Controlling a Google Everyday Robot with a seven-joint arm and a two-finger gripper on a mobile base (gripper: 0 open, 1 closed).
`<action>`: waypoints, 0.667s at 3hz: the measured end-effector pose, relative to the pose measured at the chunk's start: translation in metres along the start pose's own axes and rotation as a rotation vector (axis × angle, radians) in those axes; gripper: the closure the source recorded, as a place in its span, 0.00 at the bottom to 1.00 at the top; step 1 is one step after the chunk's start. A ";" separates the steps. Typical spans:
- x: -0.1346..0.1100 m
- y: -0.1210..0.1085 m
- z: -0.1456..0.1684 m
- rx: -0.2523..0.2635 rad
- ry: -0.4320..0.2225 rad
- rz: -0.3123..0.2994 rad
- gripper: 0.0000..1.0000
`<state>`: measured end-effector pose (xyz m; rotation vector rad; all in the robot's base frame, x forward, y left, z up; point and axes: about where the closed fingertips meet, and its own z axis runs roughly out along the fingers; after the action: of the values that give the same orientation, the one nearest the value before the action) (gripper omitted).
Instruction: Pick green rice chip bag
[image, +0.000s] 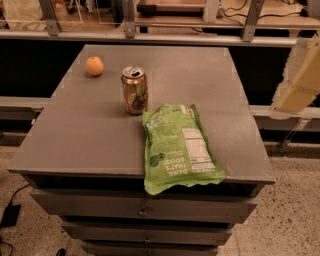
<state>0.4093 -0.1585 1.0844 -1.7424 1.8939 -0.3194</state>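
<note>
The green rice chip bag (177, 146) lies flat on the grey cabinet top (90, 130), toward the front right. Its white lettering and nutrition label face up, and its near end hangs a little over the front edge. My gripper (299, 79) shows as a pale cream shape at the right edge of the camera view. It hangs off to the right of the cabinet, well apart from the bag, and holds nothing that I can see.
A gold soda can (134, 90) stands upright just behind the bag's far left corner. An orange (94, 65) sits at the back left. Drawers run below the front edge. A metal rail and shelving cross behind the cabinet.
</note>
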 end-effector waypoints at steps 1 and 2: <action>-0.010 0.000 -0.010 0.021 -0.010 -0.094 0.00; -0.010 0.000 -0.010 0.021 -0.010 -0.094 0.00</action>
<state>0.4037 -0.1503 1.0949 -1.8199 1.7986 -0.3637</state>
